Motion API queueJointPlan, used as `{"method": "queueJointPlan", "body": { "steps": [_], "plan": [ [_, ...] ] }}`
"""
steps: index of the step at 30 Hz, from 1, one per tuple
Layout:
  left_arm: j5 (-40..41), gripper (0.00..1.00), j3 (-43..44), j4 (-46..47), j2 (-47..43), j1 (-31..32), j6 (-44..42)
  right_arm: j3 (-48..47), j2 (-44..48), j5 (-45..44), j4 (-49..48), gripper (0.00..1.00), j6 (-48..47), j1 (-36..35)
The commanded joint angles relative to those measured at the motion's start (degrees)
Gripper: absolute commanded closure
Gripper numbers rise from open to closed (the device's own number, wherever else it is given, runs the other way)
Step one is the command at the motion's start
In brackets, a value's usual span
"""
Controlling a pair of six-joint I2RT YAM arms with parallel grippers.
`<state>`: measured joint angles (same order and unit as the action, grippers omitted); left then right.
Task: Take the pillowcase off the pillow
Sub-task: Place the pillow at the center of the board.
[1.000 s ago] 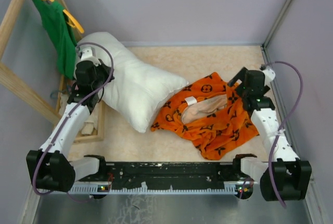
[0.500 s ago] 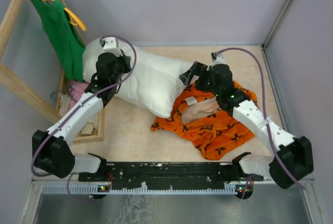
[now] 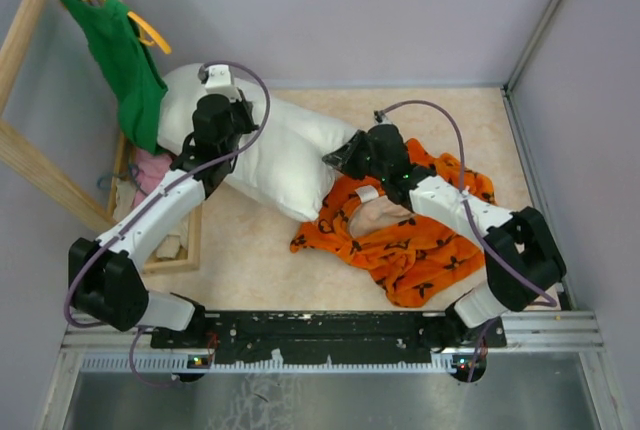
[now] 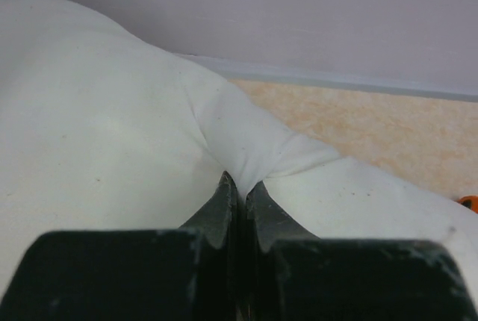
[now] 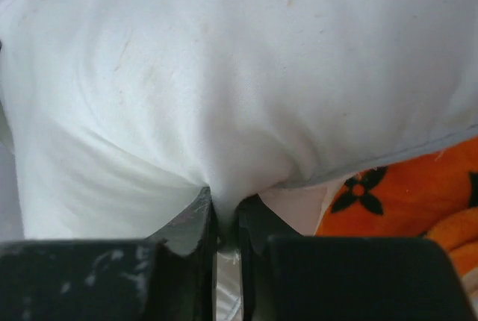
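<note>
Beige counter [image 3: 430, 110], grey walls. The left claw [image 4: 240, 187] and right claw [image 5: 224, 209] are each pinched tight on a fold of the pillow [image 3: 275, 155], which stretches between them. The pillowcase [image 3: 420, 250] lies crumpled right beside the right claw. The pillow looks basically out, so next is probably lifting it clear without snagging the case.

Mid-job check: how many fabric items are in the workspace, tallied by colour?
White: 1, pillow
Orange: 1, pillowcase
Green: 1, tank top
Pink: 1, cloth
Total: 4
</note>
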<state>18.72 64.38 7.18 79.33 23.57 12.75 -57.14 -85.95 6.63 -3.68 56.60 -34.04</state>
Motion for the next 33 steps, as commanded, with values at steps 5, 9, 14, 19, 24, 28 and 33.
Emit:
{"method": "queueJointPlan", "body": {
  "steps": [5, 9, 14, 19, 24, 28, 33],
  "plan": [
    [-2.8, 1.0, 7.4, 9.1, -0.6, 3.5, -0.7, 5.5, 12.5, -0.6, -18.9, 1.0, 1.7, 3.1],
    [-3.6, 1.0, 7.4, 9.5, -1.2, 4.6, -1.1, 9.0, 25.0, -7.2, -11.2, 1.0, -5.8, 5.4],
    [-5.1, 1.0, 9.5, 11.3, 2.2, 6.3, -0.9, 6.3, 33.0, -14.8, -3.5, 1.0, -14.9, 5.6],
    [-7.5, 1.0, 19.1, 11.8, 10.2, 8.7, -1.7, 1.2, 33.3, -19.3, -1.1, 1.0, -21.2, 6.1],
    [-9.2, 1.0, 35.0, 9.9, 21.3, 11.6, -2.1, -7.8, 32.8, -23.9, 3.5, 1.0, -28.6, 8.8],
    [-11.1, 1.0, 48.1, 9.1, 31.0, 13.7, -0.8, -11.9, 34.1, -29.8, 6.6, 1.0, -32.0, 11.1],
    [-16.1, 1.0, 60.0, 13.7, 44.0, 15.1, 4.8, -16.4, 34.5, -40.6, 16.9, 1.0, -31.8, 13.2]
  ]
}}
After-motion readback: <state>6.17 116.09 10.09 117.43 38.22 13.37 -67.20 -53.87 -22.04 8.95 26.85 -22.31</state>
